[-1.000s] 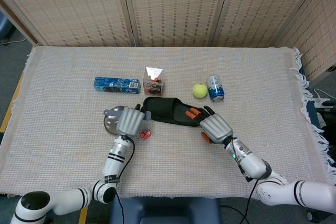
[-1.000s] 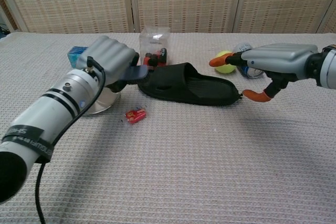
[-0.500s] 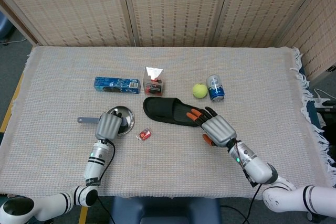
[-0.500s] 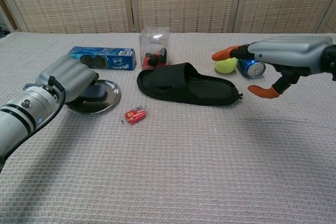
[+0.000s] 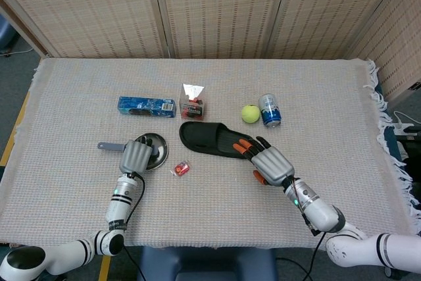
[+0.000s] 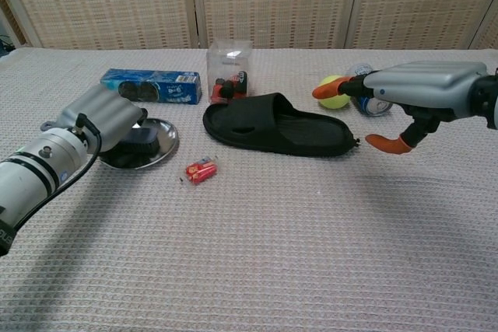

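both views are bright and evenly lit, with only soft, short shadows. a small glare sits on the metal dish [image 6: 148, 152]. everything looks sharp, without blur.

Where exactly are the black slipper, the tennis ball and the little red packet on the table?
black slipper [image 6: 272, 126], chest view, on the strap over its toe end.
tennis ball [image 5: 249, 114], head view, on the middle of the ball.
little red packet [image 6: 201, 170], chest view, on its top face.

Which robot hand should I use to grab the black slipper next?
Probably right. The right robot hand hovers open right at the slipper heel end, while the left robot hand is over the steel dish, farther away.
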Motion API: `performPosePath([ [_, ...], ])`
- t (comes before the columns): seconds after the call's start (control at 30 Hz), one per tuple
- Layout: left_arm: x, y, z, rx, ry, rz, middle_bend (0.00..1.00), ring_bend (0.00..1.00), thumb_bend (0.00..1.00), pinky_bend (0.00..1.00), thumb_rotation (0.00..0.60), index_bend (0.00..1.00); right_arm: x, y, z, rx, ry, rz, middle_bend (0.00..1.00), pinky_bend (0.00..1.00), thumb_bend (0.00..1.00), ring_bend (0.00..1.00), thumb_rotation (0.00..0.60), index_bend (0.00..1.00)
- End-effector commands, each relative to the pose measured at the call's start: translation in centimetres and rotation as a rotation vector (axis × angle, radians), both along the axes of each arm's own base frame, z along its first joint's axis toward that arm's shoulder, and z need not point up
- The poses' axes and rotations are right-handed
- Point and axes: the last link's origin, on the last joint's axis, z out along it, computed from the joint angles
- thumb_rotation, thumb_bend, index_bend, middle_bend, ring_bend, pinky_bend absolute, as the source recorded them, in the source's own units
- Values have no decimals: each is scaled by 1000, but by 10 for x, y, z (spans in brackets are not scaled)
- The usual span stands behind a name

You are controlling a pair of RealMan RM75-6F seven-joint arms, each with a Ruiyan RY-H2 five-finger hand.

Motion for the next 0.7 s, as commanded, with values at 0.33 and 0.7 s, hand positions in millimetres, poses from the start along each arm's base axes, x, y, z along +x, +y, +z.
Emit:
performPosePath([
  [0.33,17,-9,23,13,-62,-51,234,778,385,1000,600,254,-4,6,13,-34,-2,-4,0,0,445,0,600,0],
  [0.7,-40,-138,151,-195,-642,39,116,76,420,261,600,178,-92,128,74,-76,46,-201,0,0,314,0,600,0],
])
